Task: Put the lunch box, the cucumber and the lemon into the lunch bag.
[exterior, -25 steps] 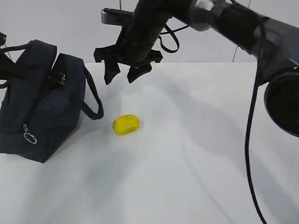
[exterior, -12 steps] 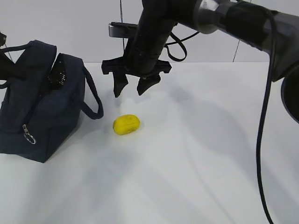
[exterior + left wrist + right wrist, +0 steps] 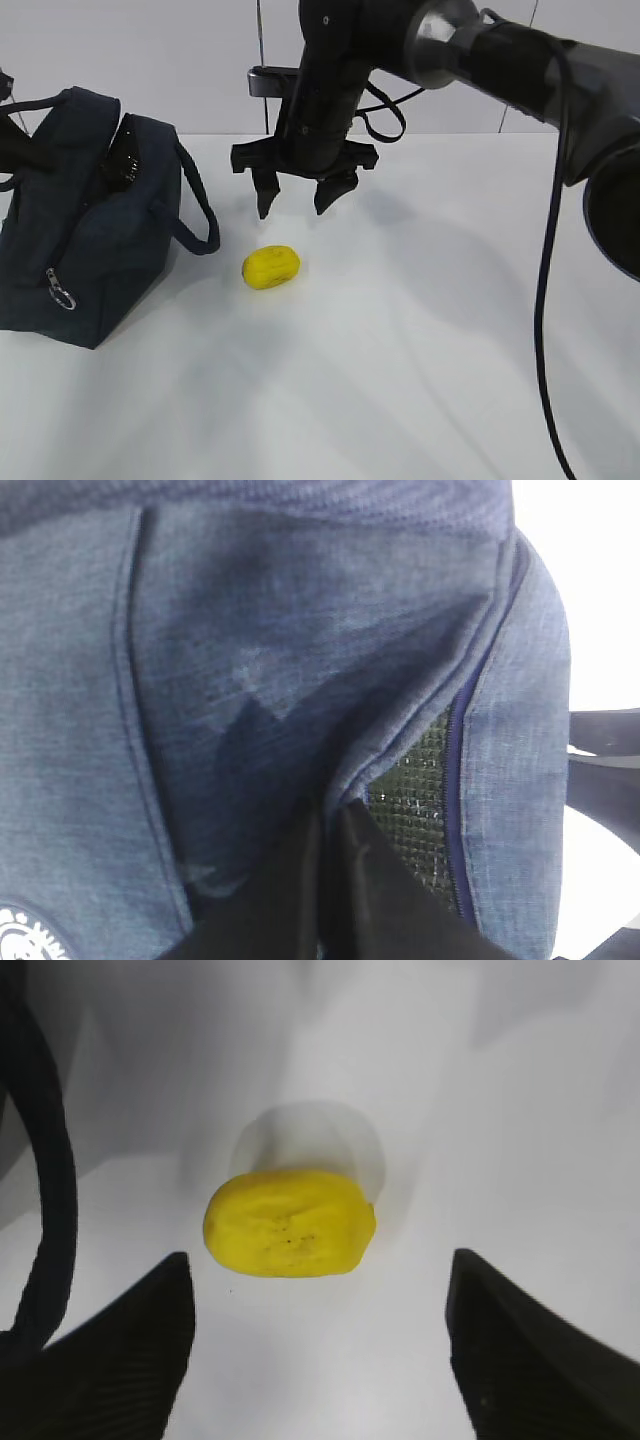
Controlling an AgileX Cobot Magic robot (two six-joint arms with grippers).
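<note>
Plain white tabletop (image 3: 420, 380) running back to a pale grey wall; everything is sitting on it. The boxy dark navy fabric lunch bag (image 3: 85, 250) is standing at the left edge with its top gaping, one loop handle (image 3: 200, 215) drooping toward the middle and a metal ring zipper pull (image 3: 63, 297) hanging on the near end. Only writing: a sliver of a round white logo (image 3: 25, 942) showing at the bottom-left corner of the left wrist view, lettering cut off and unreadable. The dark glossy patch at the bag mouth is the bag's own black mesh lining. The small bright yellow oval lemon (image 3: 270, 267) is lying on the table just right of the bag, clear of the handle, touching nothing. The black right arm is reaching in from the upper right across the centre, wrist bent steeply down, right gripper (image 3: 297, 192) hanging above and slightly behind the lemon. Its two ribbed black fingers (image 3: 130, 1350) are spread wide, holding nothing, and in the right wrist view the lemon (image 3: 290, 1222) is framed in the gap between them without contact. The left gripper (image 3: 325, 880) is pressed up against the bag's side panel, fingers together, apparently pinching a fold of fabric beside a black mesh lining (image 3: 415, 795) along the zipper edge.
</note>
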